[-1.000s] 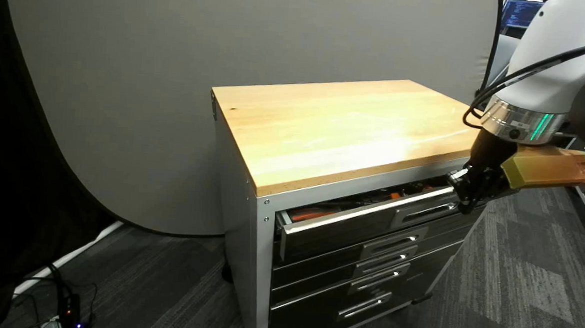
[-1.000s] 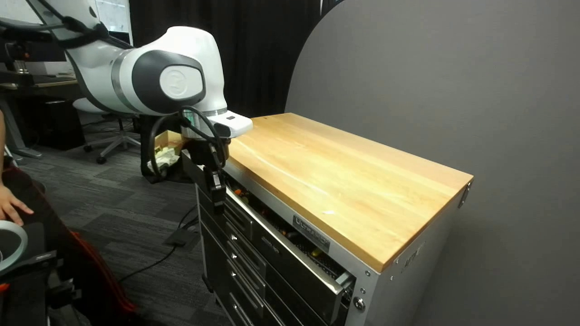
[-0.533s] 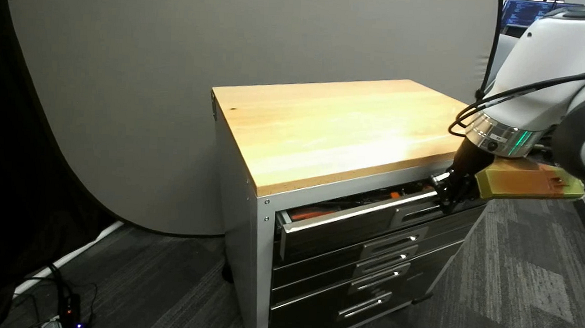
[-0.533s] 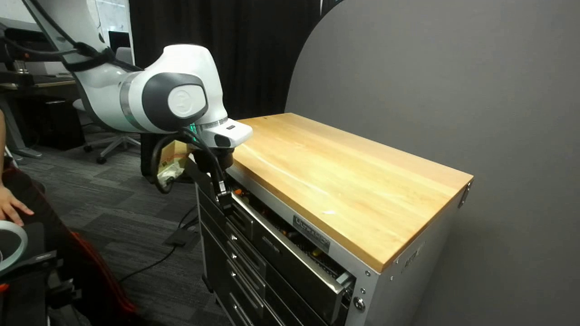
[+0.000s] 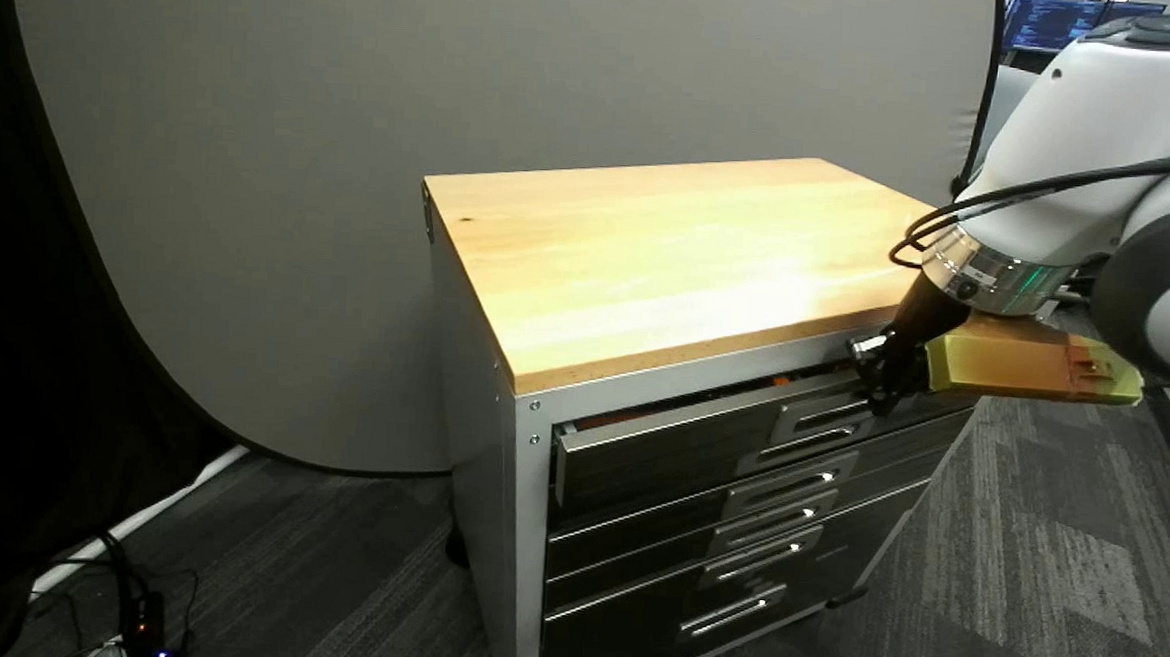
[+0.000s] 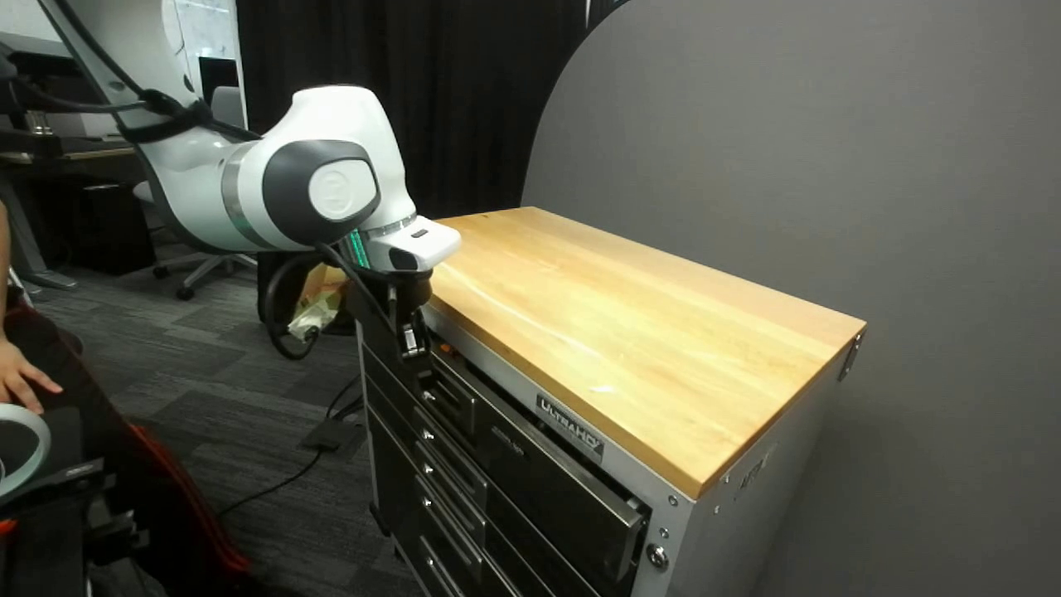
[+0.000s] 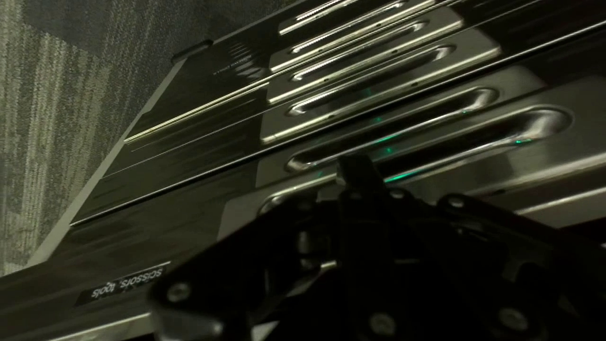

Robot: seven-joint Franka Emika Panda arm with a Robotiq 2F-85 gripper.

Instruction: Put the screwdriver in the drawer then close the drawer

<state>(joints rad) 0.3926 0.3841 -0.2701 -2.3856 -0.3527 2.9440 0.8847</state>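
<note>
Wrist view dark, partly smeared. Screwdriver can't be made out in any view, so its place and heading can't be told. Drawer (image 5: 658,463) open by a narrow slit along its top; inside mostly dark, a speck of orange (image 5: 781,381) showing, too small to name. Far front corner of the tabletop (image 5: 650,242) hidden behind the arm (image 5: 1076,124) and claw (image 7: 362,173) in both exterior views; claw also covers part of the drawer's front. Cabinet (image 6: 763,506) partly cut off at the lower picture edge in both.

Drawer sits directly below the tabletop's front edge, topmost of the stack, face slightly proud of the frame. Claw just in front of that face, lower than the front edge, well apart from the tabletop's nearest corner. Its fingers look drawn together, tips near the bar handle (image 5: 807,444); contact can't be told.

Drawer's long axis runs parallel to the tabletop's front edge, face turned outward to the claw. Label (image 7: 123,284) on it reads upside down in wrist view: "scissors, tools".
</note>
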